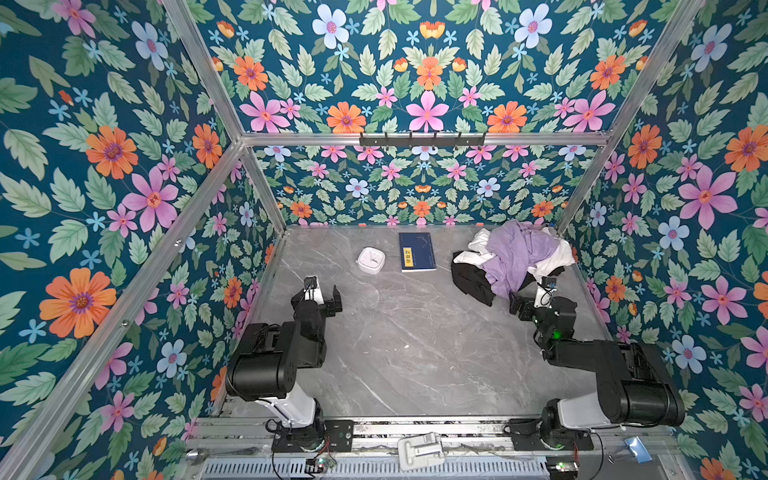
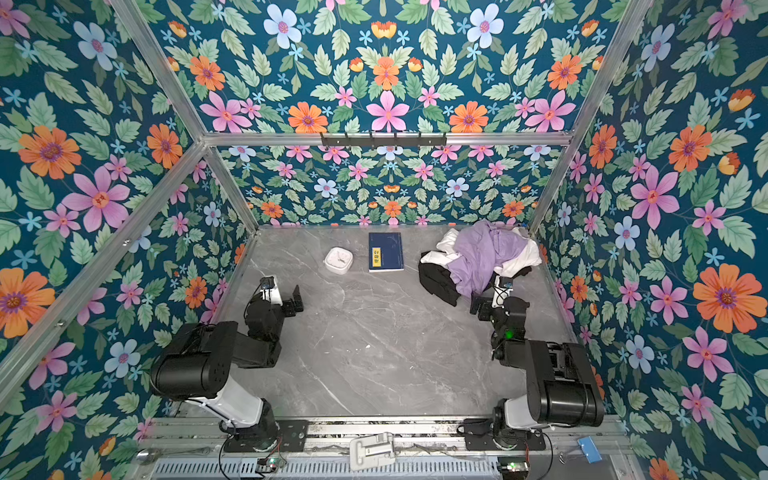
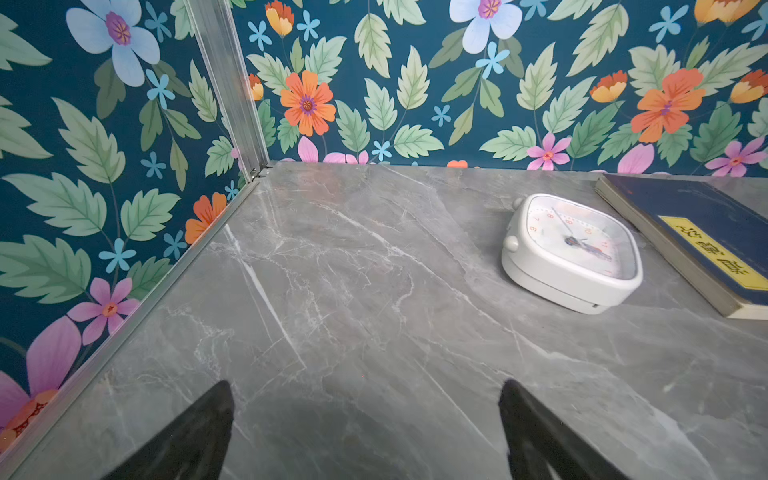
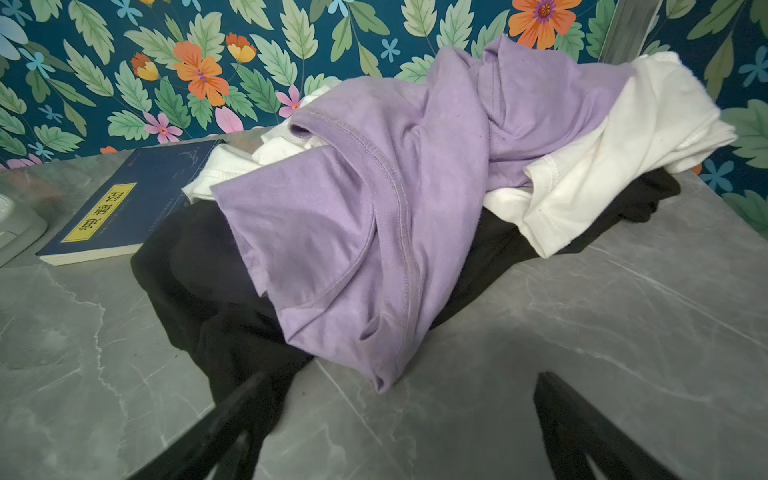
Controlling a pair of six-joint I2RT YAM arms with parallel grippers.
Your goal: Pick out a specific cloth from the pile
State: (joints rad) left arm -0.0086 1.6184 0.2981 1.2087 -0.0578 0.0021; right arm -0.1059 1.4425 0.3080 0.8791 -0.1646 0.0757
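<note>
My right gripper stands wide open and empty. One fingertip overlaps the near edge of the black cloth; whether they touch I cannot tell. The black cloth is plain and crumpled, at the bottom of the pile under the lavender garment and the white garment, in the far right corner of the table, beside the blue book. My left gripper is also wide open and empty, near the white clock.

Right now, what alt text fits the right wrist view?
A lavender garment tops the pile, over a white garment and the black cloth, on a grey table beside a blue book. The open right gripper faces it.
</note>
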